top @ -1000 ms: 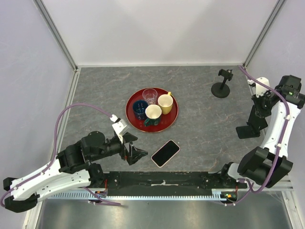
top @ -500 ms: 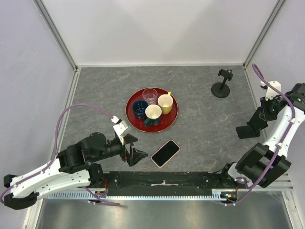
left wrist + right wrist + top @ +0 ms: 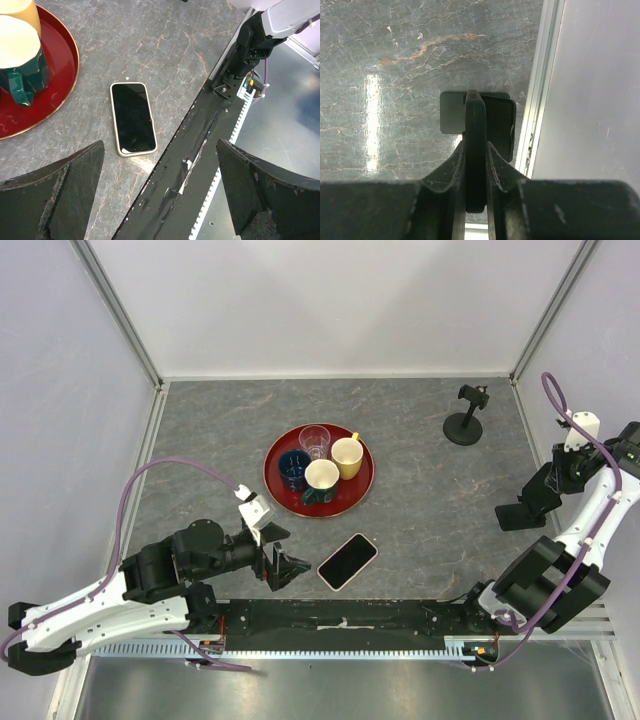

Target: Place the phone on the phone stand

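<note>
The phone [image 3: 347,561], black screen in a cream case, lies flat on the grey table near its front edge; it also shows in the left wrist view [image 3: 132,119]. My left gripper [image 3: 283,552] is open wide and empty, just left of the phone, its fingers [image 3: 65,185] spread over the front edge. A black phone stand [image 3: 465,421] with a round base and a clamp top stands at the back right. My right gripper [image 3: 537,500] is shut on a thin black slab-like piece [image 3: 474,125], seen edge-on, low over the table by the right wall.
A red tray [image 3: 283,492] in the middle holds several cups: clear, yellow, dark blue and dark green. A black rail [image 3: 190,165] runs along the table's front edge. The right wall frame [image 3: 540,90] is close beside my right gripper.
My right arm has turned a little by the right wall with the black piece still in its grip. My left gripper has stayed in place; the phone has not moved.
</note>
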{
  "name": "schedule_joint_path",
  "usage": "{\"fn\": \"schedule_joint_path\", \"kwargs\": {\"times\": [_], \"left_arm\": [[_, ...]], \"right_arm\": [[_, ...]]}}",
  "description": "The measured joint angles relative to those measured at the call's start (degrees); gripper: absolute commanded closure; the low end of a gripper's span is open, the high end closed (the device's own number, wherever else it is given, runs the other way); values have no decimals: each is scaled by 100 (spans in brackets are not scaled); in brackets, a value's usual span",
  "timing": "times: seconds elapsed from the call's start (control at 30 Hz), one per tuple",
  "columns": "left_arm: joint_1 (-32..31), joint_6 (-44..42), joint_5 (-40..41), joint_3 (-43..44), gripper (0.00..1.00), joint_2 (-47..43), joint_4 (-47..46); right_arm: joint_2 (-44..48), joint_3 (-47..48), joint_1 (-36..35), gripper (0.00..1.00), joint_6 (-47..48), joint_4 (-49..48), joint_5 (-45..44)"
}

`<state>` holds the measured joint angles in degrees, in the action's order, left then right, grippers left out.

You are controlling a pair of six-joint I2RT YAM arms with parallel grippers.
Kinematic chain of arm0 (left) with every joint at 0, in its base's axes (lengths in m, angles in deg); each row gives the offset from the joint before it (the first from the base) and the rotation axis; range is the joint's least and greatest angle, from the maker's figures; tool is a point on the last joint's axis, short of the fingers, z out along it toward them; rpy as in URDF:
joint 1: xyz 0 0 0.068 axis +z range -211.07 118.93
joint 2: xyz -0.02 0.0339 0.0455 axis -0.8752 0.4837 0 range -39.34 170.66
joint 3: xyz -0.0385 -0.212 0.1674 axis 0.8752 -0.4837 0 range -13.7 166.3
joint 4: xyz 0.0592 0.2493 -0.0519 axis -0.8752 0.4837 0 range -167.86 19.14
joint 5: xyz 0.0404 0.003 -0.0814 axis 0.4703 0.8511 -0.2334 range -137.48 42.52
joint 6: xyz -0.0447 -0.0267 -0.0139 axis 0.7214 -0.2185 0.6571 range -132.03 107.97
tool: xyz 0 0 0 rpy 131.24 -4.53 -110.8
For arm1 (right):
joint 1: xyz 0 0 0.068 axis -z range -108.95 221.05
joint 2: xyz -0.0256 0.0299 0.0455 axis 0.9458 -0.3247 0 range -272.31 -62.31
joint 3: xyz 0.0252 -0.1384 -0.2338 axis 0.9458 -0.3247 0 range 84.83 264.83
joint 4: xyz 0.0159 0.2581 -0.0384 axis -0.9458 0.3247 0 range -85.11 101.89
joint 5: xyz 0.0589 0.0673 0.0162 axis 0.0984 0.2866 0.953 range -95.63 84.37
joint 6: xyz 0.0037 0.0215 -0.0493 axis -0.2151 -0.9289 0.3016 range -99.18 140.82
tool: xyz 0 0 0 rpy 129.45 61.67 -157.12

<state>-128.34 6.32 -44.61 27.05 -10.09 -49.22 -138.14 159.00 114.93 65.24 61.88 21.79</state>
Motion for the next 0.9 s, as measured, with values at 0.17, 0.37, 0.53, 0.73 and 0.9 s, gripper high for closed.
{"fn": "schedule_joint_path", "kwargs": {"times": [0.17,0.37,0.53,0.73,0.9], "left_arm": [[-50,-2,7,0,0,0,2],[-120,-4,9,0,0,0,2],[-195,-4,17,0,0,-7,2],[-326,-4,140,0,0,-52,9],[-450,-7,238,0,0,-87,24]], "right_arm": [[0,0,24,100,-31,-55,13],[0,-70,24,100,-50,-94,-9],[0,-251,22,100,-66,-105,-76],[4,-256,22,100,-66,-129,-79],[4,-256,22,99,-68,-131,-90]]}}
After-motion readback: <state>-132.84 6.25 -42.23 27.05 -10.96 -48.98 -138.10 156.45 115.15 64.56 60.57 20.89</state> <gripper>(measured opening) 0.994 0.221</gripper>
